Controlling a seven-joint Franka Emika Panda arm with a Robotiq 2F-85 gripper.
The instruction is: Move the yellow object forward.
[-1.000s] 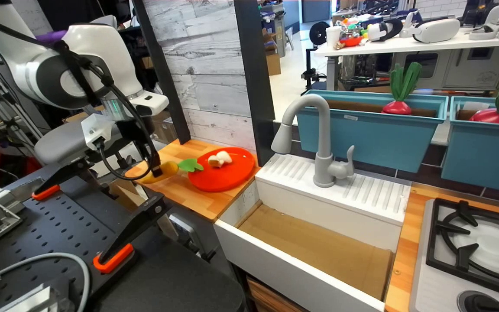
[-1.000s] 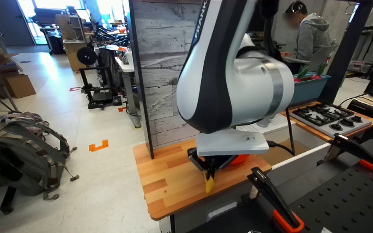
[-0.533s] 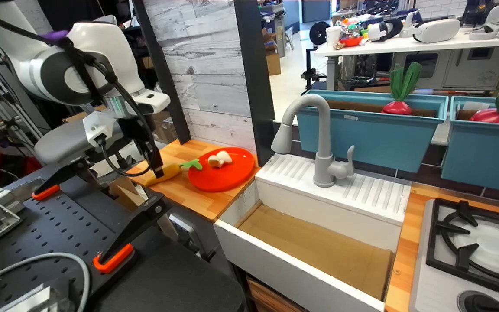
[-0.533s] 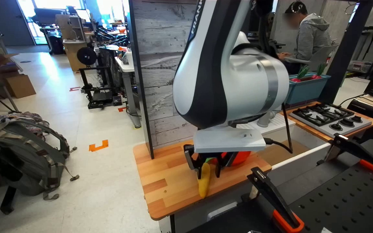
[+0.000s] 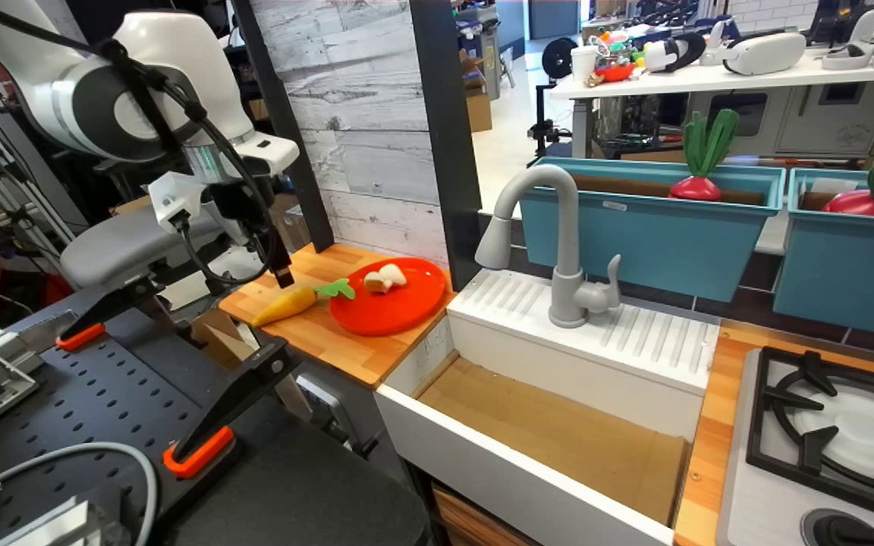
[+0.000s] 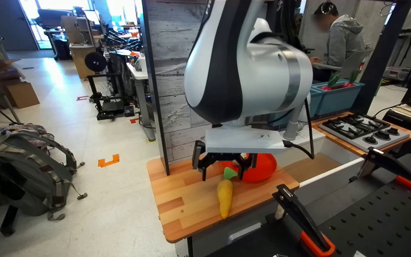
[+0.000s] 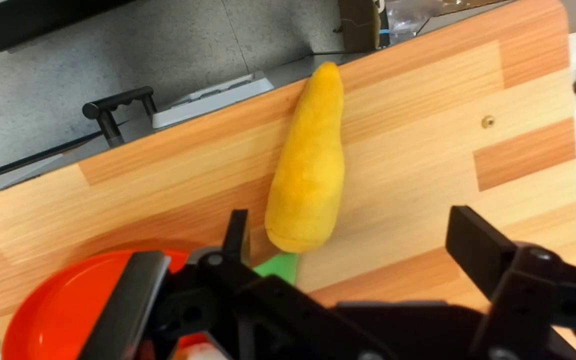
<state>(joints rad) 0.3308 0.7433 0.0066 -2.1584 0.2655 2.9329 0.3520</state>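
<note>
The yellow object [image 5: 285, 305], a tapered carrot shape with a green leafy top [image 5: 336, 288], lies on the wooden counter. Its narrow tip points toward the counter's edge in the wrist view, where the yellow body [image 7: 310, 165] shows in full and the green top [image 7: 280, 267] is partly covered by a finger linkage. My gripper [image 6: 222, 176] hangs above the leafy end, jaws spread wide, apart from the yellow object [image 6: 225, 198]. Nothing sits between the fingertips of the gripper [image 7: 350, 220] in the wrist view.
Beside the leafy top is a red plate [image 5: 376, 322] bearing a small whitish lump [image 5: 391, 274]. A white sink [image 5: 528, 485] with a grey faucet [image 5: 567, 258] adjoins the counter, and a wood-look wall panel [image 6: 180, 117] stands behind. Black clamps [image 6: 300, 214] are nearby.
A second ago my gripper was shut on the yellow object, down at the counter. It has let go, opened wide and risen. The object has settled flat, its tip swung slightly.
</note>
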